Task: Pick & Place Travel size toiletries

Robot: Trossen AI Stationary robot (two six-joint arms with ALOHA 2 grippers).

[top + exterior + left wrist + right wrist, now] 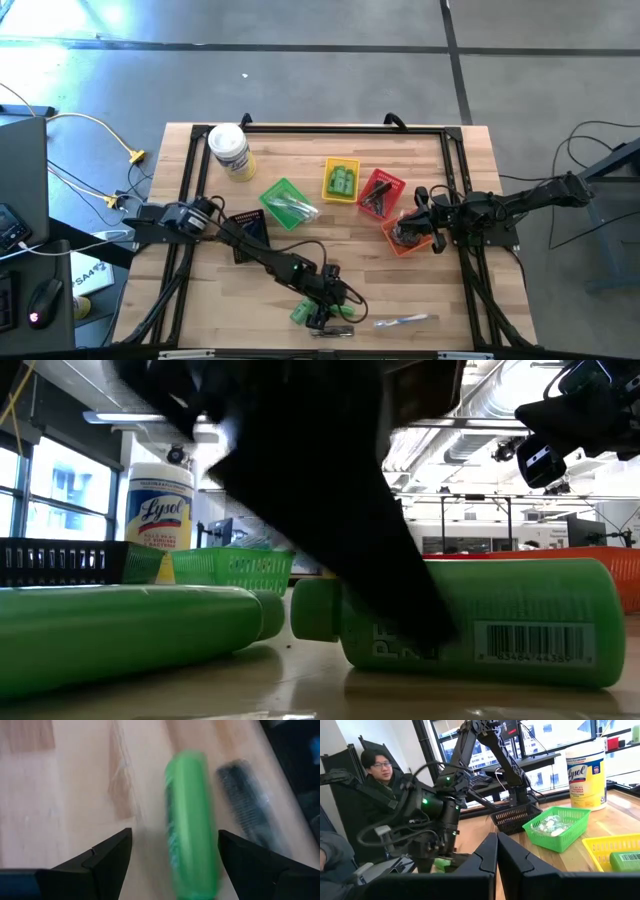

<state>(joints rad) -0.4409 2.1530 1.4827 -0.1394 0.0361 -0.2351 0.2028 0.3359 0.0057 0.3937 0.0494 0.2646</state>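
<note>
You had five baskets on the bench [300, 135]: black [250, 232], green [283, 199], yellow [341, 180], red [381, 192], orange [405, 240]. Two green bottles [470, 622] lay at the front edge, with one comb [246, 802] beside them and one clear-wrapped piece [405, 321] nearby. Left gripper [170, 852] sat over one bottle, fingers wide open, not gripping. Right gripper [496, 851] hovered over the orange basket, fingers closed, empty. Basket contents were hard to make out.

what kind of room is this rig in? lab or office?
Looks like an open robotics lab or workshop, probably. Exposed ducts and pipes run under the ceiling, the floor is bare concrete, and a person sits beside the wooden table near large windows.
</note>
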